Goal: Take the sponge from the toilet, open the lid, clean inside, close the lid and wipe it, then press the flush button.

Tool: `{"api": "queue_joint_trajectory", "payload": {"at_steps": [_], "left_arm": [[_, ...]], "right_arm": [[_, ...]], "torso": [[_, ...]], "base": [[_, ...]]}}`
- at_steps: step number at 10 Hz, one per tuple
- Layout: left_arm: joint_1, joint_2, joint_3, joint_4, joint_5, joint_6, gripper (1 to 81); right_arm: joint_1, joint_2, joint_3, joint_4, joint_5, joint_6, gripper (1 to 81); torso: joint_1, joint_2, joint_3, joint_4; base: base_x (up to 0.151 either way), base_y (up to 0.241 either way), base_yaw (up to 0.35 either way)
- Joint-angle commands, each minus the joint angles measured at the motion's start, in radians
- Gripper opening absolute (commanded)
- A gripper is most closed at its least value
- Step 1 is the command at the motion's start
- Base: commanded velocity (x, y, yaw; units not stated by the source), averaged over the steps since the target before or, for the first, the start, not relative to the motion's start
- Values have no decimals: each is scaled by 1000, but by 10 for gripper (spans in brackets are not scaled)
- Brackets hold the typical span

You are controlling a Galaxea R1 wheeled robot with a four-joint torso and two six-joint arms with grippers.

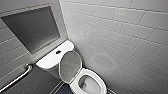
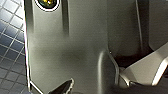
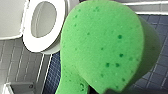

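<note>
Our right pincer is closed on the sponge (image 3: 100,45), which hangs close before its wrist camera, apart from the toilet (image 3: 37,43) and above the tiled floor (image 3: 15,62) beside it. We cannot tell how our left pincer stands. The toilet's lid (image 1: 70,65) stands raised against the tank.

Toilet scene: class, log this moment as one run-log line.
lid: raised | sponge: carried at right wrist | bowl: exposed | flush button: nothing on it
</note>
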Motion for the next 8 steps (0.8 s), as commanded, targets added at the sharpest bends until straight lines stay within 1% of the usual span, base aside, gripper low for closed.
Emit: {"api": "queue_joint_trajectory", "payload": {"at_steps": [1, 2, 3, 4, 6, 8], "left_arm": [[0, -16, 7, -8, 78, 2, 811], [2, -16, 7, -10, 78, 2, 811], [2, -16, 7, -8, 78, 2, 811], [3, -16, 7, -8, 78, 2, 811], [3, -13, 7, -8, 78, 2, 811], [3, -12, 7, -17, 78, 0, 811]], "right_arm": [[79, -56, 52, 28, -25, 3, 10], [89, -60, 65, 28, -25, 3, 10], [106, -65, 76, 30, -26, 3, 10], [129, -71, 82, 33, -52, 3, 10], [200, -68, 102, 30, -129, 3, 10], [252, -41, 102, 25, -204, 3, 10]], "torso": [[0, 0, 0, 36], [0, 0, 0, 12], [0, 0, 0, 27], [0, 0, 0, 32], [0, 0, 0, 32], [0, 0, 0, 32]], "base": [[0, 0, 0], [0, 0, 0], [0, 0, 0], [0, 0, 0], [0, 0, 0], [0, 0, 0]]}}
